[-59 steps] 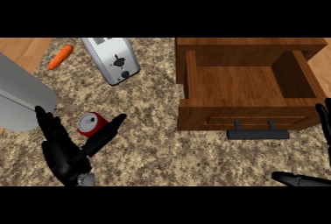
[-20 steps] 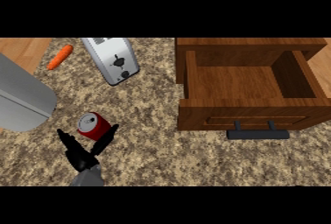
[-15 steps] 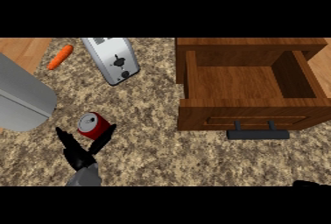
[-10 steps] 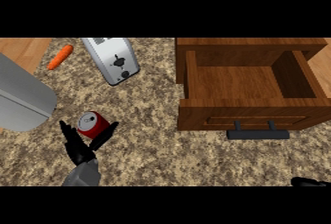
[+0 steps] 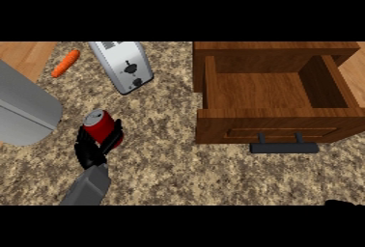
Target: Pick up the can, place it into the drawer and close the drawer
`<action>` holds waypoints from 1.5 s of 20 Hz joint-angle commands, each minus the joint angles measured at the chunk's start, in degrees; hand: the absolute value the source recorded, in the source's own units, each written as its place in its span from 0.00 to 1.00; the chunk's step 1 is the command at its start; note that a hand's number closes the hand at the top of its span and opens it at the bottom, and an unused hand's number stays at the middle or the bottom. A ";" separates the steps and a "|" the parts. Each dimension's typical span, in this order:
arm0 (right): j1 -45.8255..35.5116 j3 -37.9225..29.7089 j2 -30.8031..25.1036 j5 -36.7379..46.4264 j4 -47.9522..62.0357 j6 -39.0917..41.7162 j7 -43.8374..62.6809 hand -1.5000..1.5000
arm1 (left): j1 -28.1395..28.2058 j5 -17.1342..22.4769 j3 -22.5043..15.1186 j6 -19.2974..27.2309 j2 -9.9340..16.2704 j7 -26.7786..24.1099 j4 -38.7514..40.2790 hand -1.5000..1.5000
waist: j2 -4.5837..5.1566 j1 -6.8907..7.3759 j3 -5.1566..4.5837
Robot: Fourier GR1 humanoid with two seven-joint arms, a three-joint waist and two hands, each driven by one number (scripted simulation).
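Note:
The red can (image 5: 100, 126) with a silver top stands tilted on the speckled counter, left of centre. My left hand (image 5: 90, 150) comes up from below and its fingers and thumb curl round the can's lower half, hiding part of it. The wooden drawer (image 5: 214, 82) stands open at the upper right with nothing inside; its dark handle (image 5: 284, 146) faces me. Only a dark sliver of my right hand (image 5: 348, 203) shows at the lower right edge.
A silver toaster (image 5: 122, 65) lies behind the can. An orange carrot (image 5: 65, 63) lies at the upper left. A large grey metal object (image 5: 21, 111) fills the left edge close to the can.
My left hand has slid up against the can and closed round it. The can now sits slightly farther from me and tilted.

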 commanded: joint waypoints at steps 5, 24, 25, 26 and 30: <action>0.41 2.04 1.68 2.78 -1.24 -0.65 -0.46 0.00 | -6.86 -4.99 -5.04 -9.37 2.95 4.99 5.34 1.00 | 0.20 -0.61 -0.06; -2.04 -1.88 -0.29 2.25 1.40 -0.88 -1.80 0.00 | -17.92 -16.21 -16.58 -20.31 1.49 22.14 -7.72 1.00 | -0.17 0.37 0.02; 2.26 1.91 3.27 4.42 -2.44 -1.15 -1.93 0.00 | -19.44 -15.84 -17.20 -20.06 2.01 25.98 -10.54 1.00 | -0.37 0.50 0.04; -2.93 -1.36 -0.42 4.58 2.23 -1.89 -1.31 0.00 | -17.86 -16.60 -19.52 -17.96 0.89 29.77 -16.27 1.00 | -0.59 1.53 0.07; -2.20 -2.06 -1.65 1.38 -4.47 -1.49 4.86 0.00 | -22.33 -17.57 -18.86 -15.26 0.05 35.70 -18.84 1.00 | -0.28 0.46 0.00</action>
